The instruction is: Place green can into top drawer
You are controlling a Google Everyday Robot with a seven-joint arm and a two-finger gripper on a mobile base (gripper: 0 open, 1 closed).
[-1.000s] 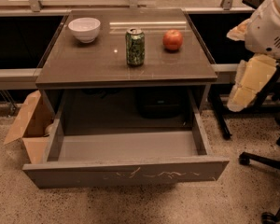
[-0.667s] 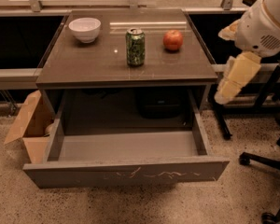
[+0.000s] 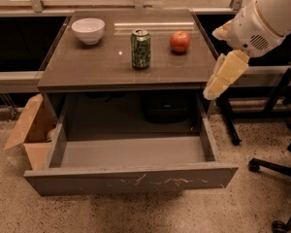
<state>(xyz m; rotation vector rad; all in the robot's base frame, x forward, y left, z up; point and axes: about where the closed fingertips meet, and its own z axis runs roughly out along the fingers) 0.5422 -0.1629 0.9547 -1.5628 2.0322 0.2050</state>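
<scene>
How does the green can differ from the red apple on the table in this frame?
The green can is a speckled cylinder with a silver top; the apple is round and plain red. The can stands taller than the apple. The apple sits nearer than the can to the gripper, which hangs just off the table's edge. Both rest on the table, untouched, outside the open drawer.

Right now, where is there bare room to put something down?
The top drawer stands open, its visible floor bare. On the table, the front strip before the green can is free, also the gap between the white bowl and the can. Tighter between can and red apple. The gripper hangs beside the table's right edge.
</scene>
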